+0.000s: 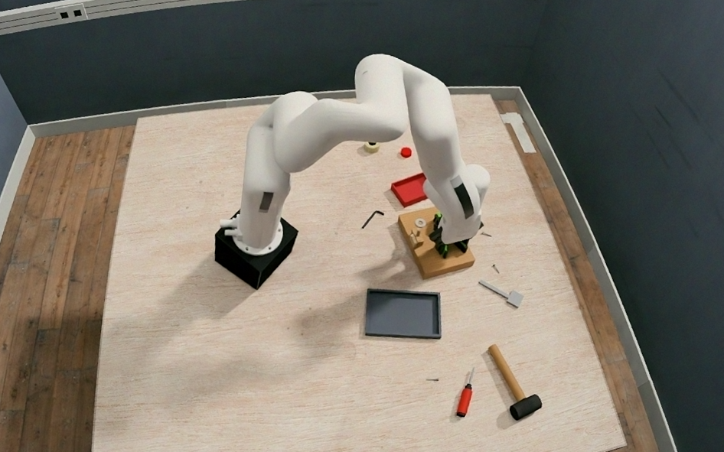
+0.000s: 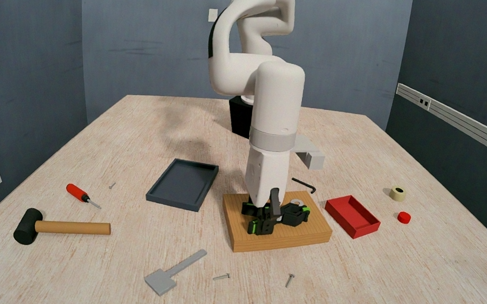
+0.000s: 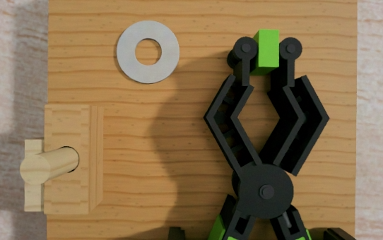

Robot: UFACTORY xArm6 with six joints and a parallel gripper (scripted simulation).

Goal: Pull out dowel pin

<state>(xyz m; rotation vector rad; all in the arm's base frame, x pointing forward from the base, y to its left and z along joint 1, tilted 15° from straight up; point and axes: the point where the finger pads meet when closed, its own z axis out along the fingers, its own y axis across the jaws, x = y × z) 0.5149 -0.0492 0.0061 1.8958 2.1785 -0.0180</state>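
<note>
The bench board (image 1: 446, 274) lies on the table. The small wooden block (image 3: 67, 134) (image 1: 416, 237) sits at the board's edge, touching the paler bench stop (image 3: 32, 198), and no gap shows between them. Its dowel pin (image 3: 49, 165) stands in the hole. A grey washer (image 3: 148, 51) (image 1: 419, 221) (image 2: 297, 202) lies loose on the board, apart from the block. The black and green spring clamp (image 3: 265, 141) (image 2: 287, 217) lies flat on the board, clear of the block. My gripper (image 3: 256, 234) (image 2: 266, 210) (image 1: 445, 240) is open, low over the clamp, with a finger on each side of its handles.
A red tray (image 1: 408, 189) (image 2: 351, 216) and a hex key (image 1: 372, 217) (image 2: 304, 184) lie beside the board. A grey tray (image 1: 403, 314) (image 2: 182, 184), scraper (image 1: 502, 292) (image 2: 171, 273), hammer (image 1: 513, 383) (image 2: 62, 226), screwdriver (image 1: 464, 399) (image 2: 77, 191), tape roll (image 2: 397, 193), red cap (image 2: 404, 217) and loose screws lie around.
</note>
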